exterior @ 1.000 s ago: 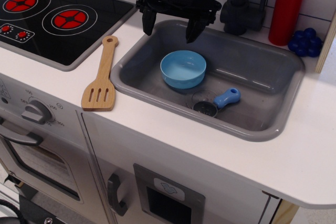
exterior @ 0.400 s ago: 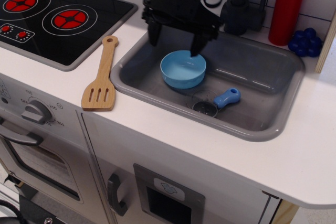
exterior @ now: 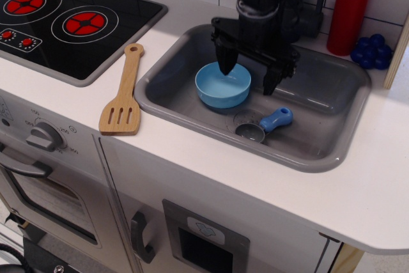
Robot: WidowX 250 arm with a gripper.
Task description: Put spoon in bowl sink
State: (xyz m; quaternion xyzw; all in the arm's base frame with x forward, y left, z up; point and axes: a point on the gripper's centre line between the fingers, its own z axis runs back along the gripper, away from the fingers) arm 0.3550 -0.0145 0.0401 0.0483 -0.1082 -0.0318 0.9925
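Spoon lies flat on sink floor, scoop over drain, blue handle pointing right-rear; just beside bowl, not in it. Pincer hangs above sink, jaws spread wide, empty, one tip over bowl rim. Spoon likely light, rigid plastic, smooth, may skid on grey floor. Best hold: stubby handle, across its width. Desk white, glossy. Wooden spatula left of sink, stove beyond. Red bottle, tiled wall behind.

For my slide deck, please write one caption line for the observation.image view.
Open pincer hovers in the sink between the light blue bowl and the blue-handled spoon lying on the sink floor.
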